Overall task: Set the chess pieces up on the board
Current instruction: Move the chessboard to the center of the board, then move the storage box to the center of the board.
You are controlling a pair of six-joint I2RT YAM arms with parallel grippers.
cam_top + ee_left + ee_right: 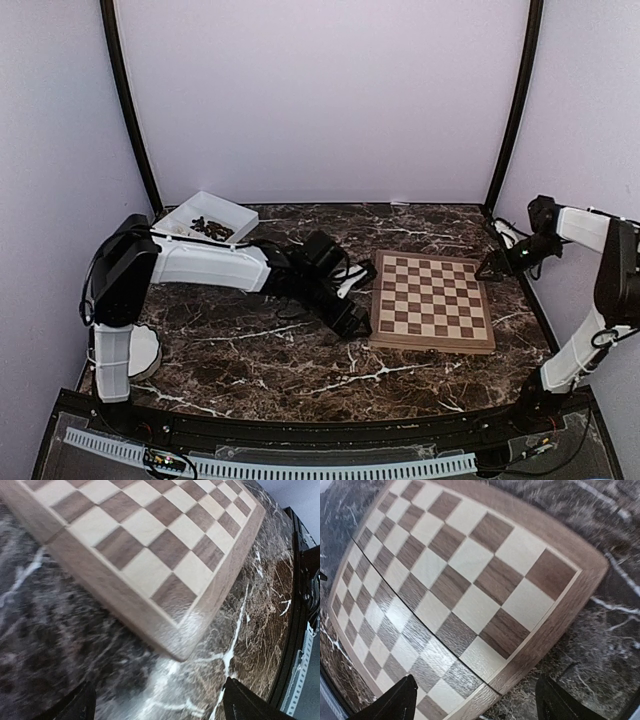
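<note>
Top view: 1 board [431, 302] centre-right, 8 x 8 checks, i.e. 32 light & 32 dark; 1 white tray [222, 207] upper left; 1 white bowl [148, 352] lower left, partly hidden. 2 arms, left arm [205, 265] & right arm [585, 228], so 2 grippers w/ 2 fingers each: left gripper [357, 325] mid-frame, right gripper [488, 272] at right. Chess pieces [211, 229]: 1 dark heap in the tray, too small to count indiv.

A: board [470, 580] finish?
B: wood, light and dark checks, visible grain, satin sheen.
A: desk [260, 352]?
B: dark marble look, white veins, polished, glossy. left arm shell [205, 265] smooth white plastic; tray [228, 203] plain white, matt.
</note>
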